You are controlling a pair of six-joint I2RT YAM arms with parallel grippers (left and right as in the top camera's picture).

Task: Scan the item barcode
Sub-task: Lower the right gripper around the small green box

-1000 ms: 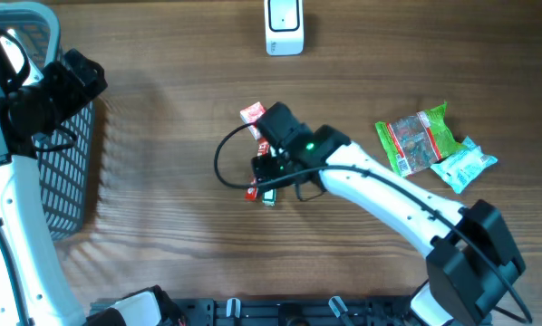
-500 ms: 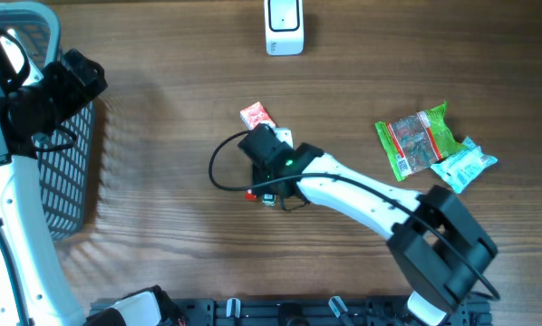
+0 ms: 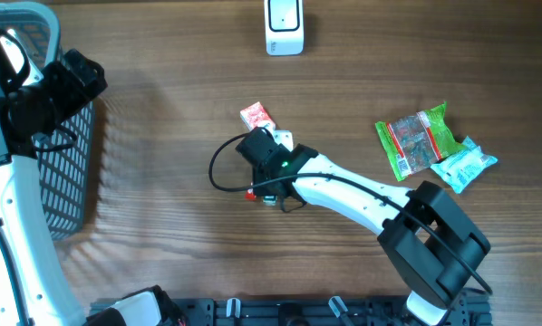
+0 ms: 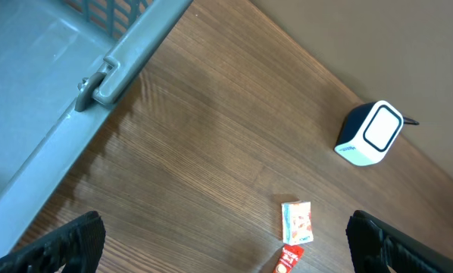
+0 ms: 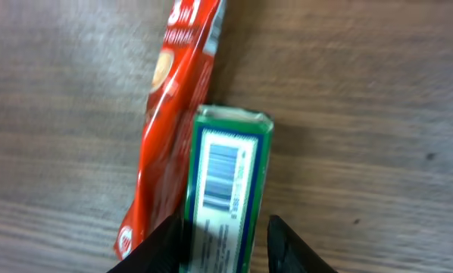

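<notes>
The left end effector (image 4: 230, 246) hangs spread wide by the basket (image 3: 76, 172). On the table (image 3: 162, 263), the right end effector (image 5: 223, 244) straddles the green box (image 5: 228, 171); whether it pinches is unclear. It should seat squarely on the box's long sides, clear of the touching red sachet (image 5: 173, 114), leaving the barcode uncovered.

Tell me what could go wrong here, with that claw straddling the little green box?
1. The red sachet lies against the green box, close beside the right gripper; it might get pinched along with the box or shoved aside.
2. The barcode faces up between the fingers; a skewed grip might cover it or let the box slip on the way to the scanner.
</notes>
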